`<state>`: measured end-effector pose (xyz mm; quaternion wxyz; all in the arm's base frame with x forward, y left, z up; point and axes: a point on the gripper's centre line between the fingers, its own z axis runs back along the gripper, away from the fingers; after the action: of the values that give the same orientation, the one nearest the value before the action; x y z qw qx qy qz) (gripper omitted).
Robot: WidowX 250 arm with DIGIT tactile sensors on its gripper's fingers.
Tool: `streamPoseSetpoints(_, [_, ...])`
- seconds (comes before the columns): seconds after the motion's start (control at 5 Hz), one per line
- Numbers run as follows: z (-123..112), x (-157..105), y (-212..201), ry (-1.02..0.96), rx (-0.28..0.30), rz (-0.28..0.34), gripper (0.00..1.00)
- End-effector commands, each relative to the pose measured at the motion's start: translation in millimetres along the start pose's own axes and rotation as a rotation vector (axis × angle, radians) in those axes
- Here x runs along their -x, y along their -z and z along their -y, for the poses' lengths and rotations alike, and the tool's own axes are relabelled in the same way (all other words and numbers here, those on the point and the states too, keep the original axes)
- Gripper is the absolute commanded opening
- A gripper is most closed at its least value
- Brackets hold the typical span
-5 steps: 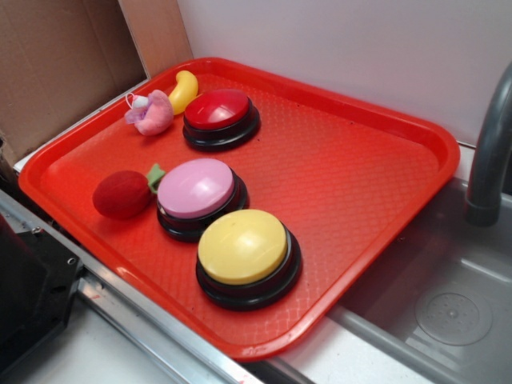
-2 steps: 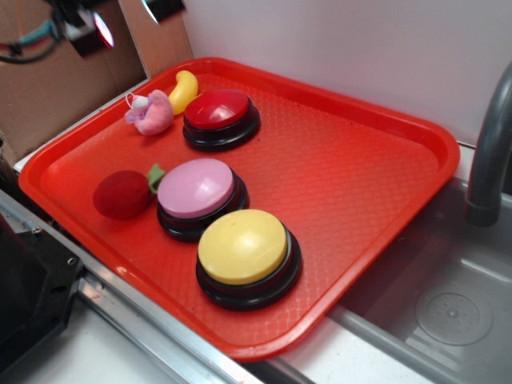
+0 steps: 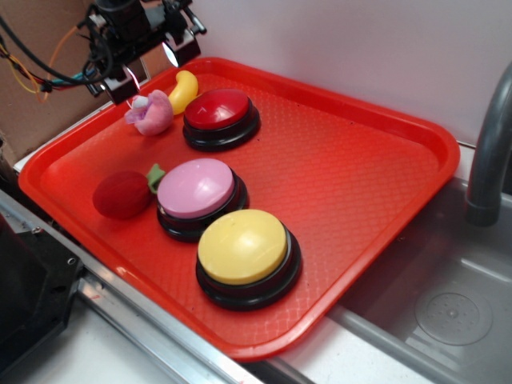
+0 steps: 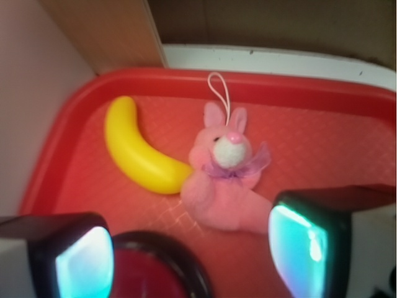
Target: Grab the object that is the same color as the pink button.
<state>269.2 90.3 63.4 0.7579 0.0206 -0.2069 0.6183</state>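
Our gripper (image 3: 150, 66) hangs with fingers (image 4: 302, 239) spread wide, holding nothing, above the far left corner of the red tray (image 3: 360, 184). Just below lies the pink plush toy (image 4: 226, 177), a small bunny with a thin loop, touching the yellow banana toy (image 4: 136, 149) at its side. The red button (image 3: 220, 118) sits just beside both. The pink button (image 3: 198, 194) is well apart, nearer the tray's front, with the plush strawberry (image 3: 122, 194) beside it.
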Motion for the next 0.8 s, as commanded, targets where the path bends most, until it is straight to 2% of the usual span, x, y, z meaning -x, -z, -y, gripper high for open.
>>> streamPoseSetpoints(0.0, [-7.7,-31.4,22.9,-0.093,-0.056,0.03,1.0])
streamPoseSetpoints(0.4, [-13.9,-40.1,46.7,-0.143,-0.131,0.033,1.0])
streamPoseSetpoints(0.6, [-18.9,-45.2,55.0,-0.176,-0.138,-0.014,1.0])
